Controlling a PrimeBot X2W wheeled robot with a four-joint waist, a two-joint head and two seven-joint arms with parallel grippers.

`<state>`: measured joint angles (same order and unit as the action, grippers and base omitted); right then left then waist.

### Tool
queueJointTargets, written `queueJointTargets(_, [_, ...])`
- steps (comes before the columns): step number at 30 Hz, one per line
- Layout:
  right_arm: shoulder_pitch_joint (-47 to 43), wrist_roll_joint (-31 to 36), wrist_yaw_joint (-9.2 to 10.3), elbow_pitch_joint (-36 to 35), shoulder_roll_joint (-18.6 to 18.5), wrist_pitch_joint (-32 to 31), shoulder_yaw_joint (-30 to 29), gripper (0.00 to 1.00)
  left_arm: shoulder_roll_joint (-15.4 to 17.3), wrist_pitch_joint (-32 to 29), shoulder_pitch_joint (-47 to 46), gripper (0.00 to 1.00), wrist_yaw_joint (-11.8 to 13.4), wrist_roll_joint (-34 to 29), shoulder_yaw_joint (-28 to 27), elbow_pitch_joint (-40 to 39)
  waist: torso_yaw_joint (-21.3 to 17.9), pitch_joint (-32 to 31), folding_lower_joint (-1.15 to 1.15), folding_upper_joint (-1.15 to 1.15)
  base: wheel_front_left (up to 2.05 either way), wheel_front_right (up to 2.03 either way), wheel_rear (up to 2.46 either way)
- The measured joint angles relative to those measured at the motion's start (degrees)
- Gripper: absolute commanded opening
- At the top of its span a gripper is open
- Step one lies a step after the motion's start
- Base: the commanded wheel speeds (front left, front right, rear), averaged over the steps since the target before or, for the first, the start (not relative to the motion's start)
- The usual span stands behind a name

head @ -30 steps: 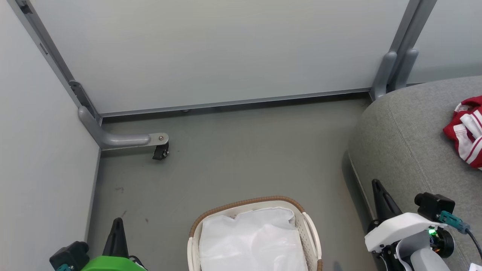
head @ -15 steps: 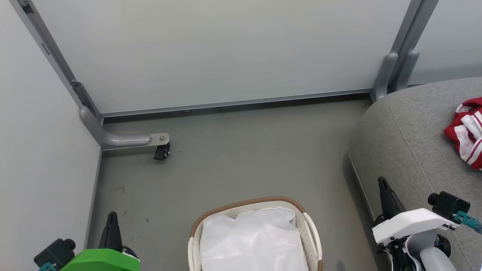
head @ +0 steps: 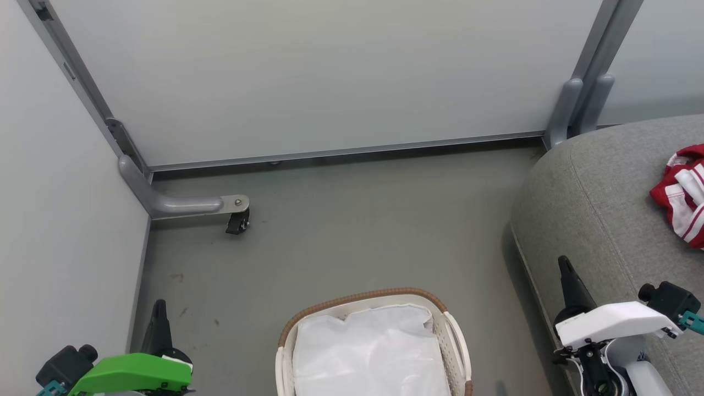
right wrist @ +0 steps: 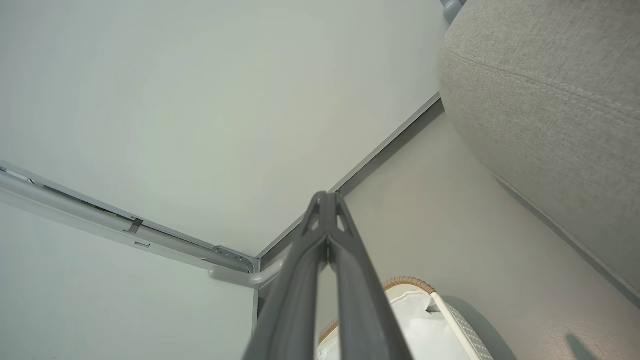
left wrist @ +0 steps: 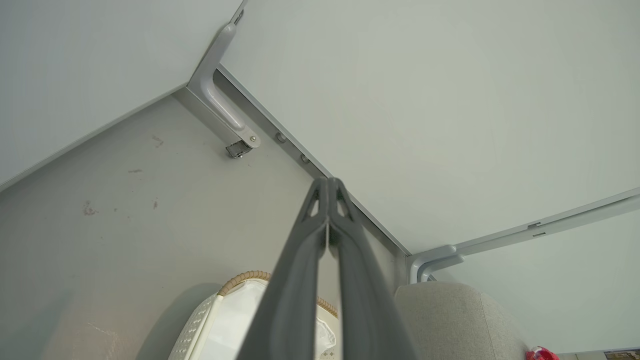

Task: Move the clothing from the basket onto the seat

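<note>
Partly cropped: clothing (head: 682,195) at frame edge, basket (head: 363,300) under white sheet (head: 368,352)

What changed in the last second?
The left pincer drifted outward to the left, the right pincer outward to the right. Both stayed shut and empty; nothing grasped or released. The basket, its white sheet and the red clothing on the seat did not move.

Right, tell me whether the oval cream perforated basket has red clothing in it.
None visible: the basket shows a plain white sheet; beneath it, cannot tell. A red white-striped garment lies on the grey fabric sofa.
</note>
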<state>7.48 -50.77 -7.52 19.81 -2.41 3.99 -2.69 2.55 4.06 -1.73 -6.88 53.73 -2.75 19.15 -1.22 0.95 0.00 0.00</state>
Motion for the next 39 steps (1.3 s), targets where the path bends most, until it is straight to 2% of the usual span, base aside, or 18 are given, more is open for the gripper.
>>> queueJointTargets(39, [-0.69,-23.7,0.01,-3.23,-0.18,-6.0,-2.18,0.0,0.04,-6.04,-2.38,0.0,-0.23,21.9,-2.18,-2.78,0.6,-0.38,0.0,0.0,0.0,0.0,0.0])
